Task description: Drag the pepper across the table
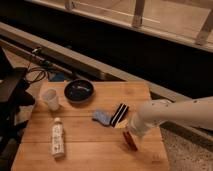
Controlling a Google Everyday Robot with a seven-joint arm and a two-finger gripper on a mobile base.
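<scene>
It cannot be told whether there is contact between the robot's pale, dark-tipped gripper [131, 132] and the small slim dark red glossy pepper [130, 141], since the gripper's end only appears over the pepper's upper end in the view. Whether the gripper is open or closed cannot be told, nor whether it actually grasps the pepper. The white rounded arm [175, 112] reaches in from past the right edge of the rectangular light-brown butcher-block wooden table [90, 155] and bends down toward the surface. The pepper lies on the wood close to the near right corner, running from directly under the gripper toward the near edge, tilted slightly. Just beside the gripper, toward the middle of the table, stands a black-and-white striped block [119, 114], and a small crumpled blue cloth-like item [101, 117] is touching or nearly touching its left side. A round black bowl [79, 91] sits near the far edge, left of centre; its inside is dark and its contents cannot be made out. A white cup [51, 99] stands upright near the far left corner, with its contents hidden. A pale bottle with a label [57, 140] lies on its side near the left edge, well apart from the pepper.
</scene>
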